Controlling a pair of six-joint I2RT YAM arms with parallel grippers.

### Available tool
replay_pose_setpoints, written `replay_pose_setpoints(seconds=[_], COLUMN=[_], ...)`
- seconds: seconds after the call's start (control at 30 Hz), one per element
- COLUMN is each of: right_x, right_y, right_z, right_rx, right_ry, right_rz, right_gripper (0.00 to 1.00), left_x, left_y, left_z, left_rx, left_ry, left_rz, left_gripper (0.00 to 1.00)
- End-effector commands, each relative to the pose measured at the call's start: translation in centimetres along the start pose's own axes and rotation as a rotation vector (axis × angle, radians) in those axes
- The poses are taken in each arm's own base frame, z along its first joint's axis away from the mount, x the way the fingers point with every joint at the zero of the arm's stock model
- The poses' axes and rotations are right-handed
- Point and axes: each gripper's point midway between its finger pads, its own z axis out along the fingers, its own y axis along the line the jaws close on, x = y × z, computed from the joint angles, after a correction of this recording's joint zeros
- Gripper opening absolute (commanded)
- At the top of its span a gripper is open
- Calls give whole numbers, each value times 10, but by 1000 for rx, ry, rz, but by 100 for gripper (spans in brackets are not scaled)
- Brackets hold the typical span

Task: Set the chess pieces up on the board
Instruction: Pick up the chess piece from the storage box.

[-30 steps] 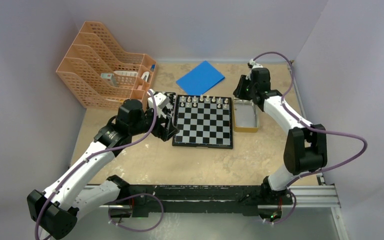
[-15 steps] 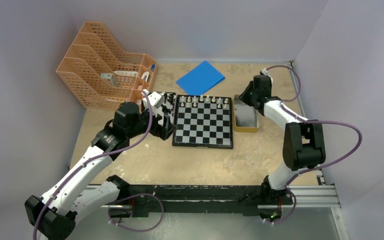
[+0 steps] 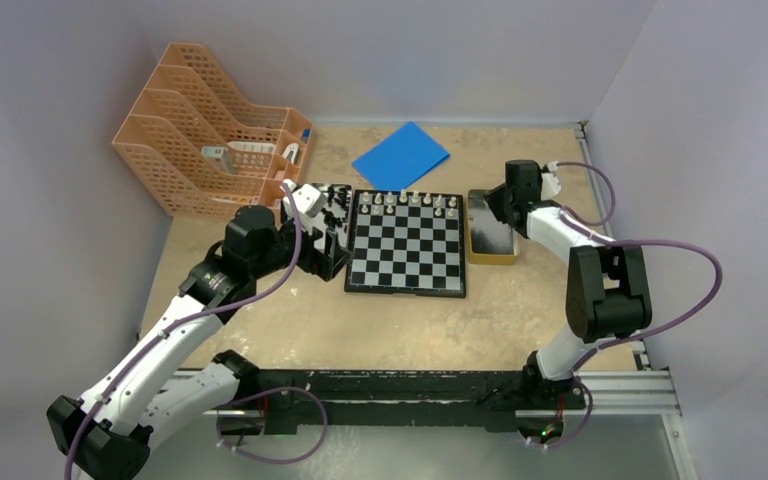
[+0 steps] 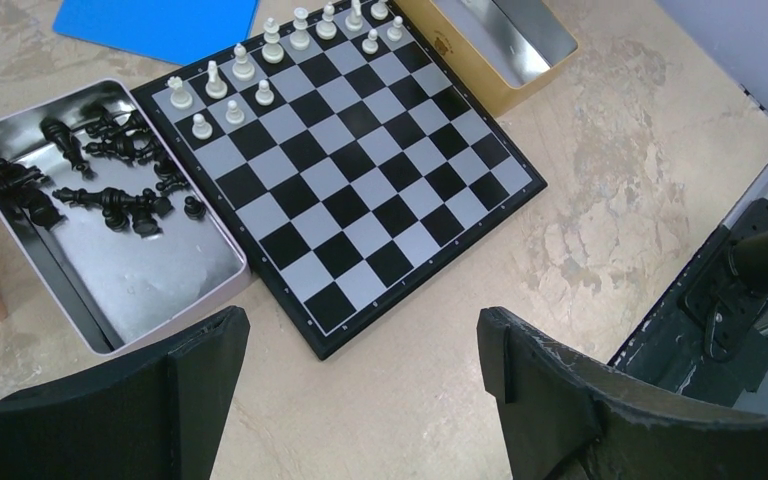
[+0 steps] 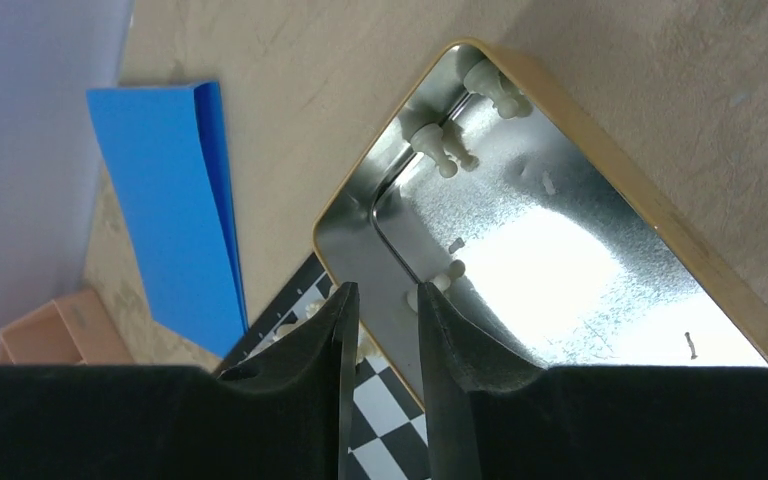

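Two rows of cream chess pieces (image 4: 273,42) stand upright along the board (image 4: 360,200)'s top edge in the left wrist view. The left gripper (image 4: 360,330) gapes wide and empty. The right gripper (image 5: 385,292) is barely parted, with nothing visibly between its fingers.

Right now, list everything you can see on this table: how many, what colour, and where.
board: one, black and white checks, centre of the table
white chess pieces: about thirteen, cream, on the board's two far rows
black chess pieces: a heap, count unclear, in the silver tin
silver tin: one, beside the board's left edge
gold tin: one, gold-rimmed, right of the board
cream pieces: a few, lying in the gold tin
blue sheet: one, beyond the board
file rack: one, orange, far left corner
left pincer: black, open, above the board's near left corner
right pincer: black, narrow gap, over the gold tin, grip unclear
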Motion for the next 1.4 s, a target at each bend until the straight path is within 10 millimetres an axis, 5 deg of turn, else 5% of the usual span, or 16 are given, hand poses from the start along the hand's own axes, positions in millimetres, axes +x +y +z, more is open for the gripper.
replay_pose_setpoints(seconds=[0.0,0.63,1.37], right_x=[-12,28,41], right_y=[6,-14,-13], right_z=[-2,26,38], right_rx=[4,89,96], right_ry=[-59,49,81], right_rz=[136,188,226], right_gripper=[31,33,29], left_x=[-16,-15,-15], left_y=[-5,-5,-5], left_z=[-5,-5,-5], left_rx=[22,21,22], left_ry=[-56,-54,-55], left_rz=[36,42,47], left_gripper=[86,84,83])
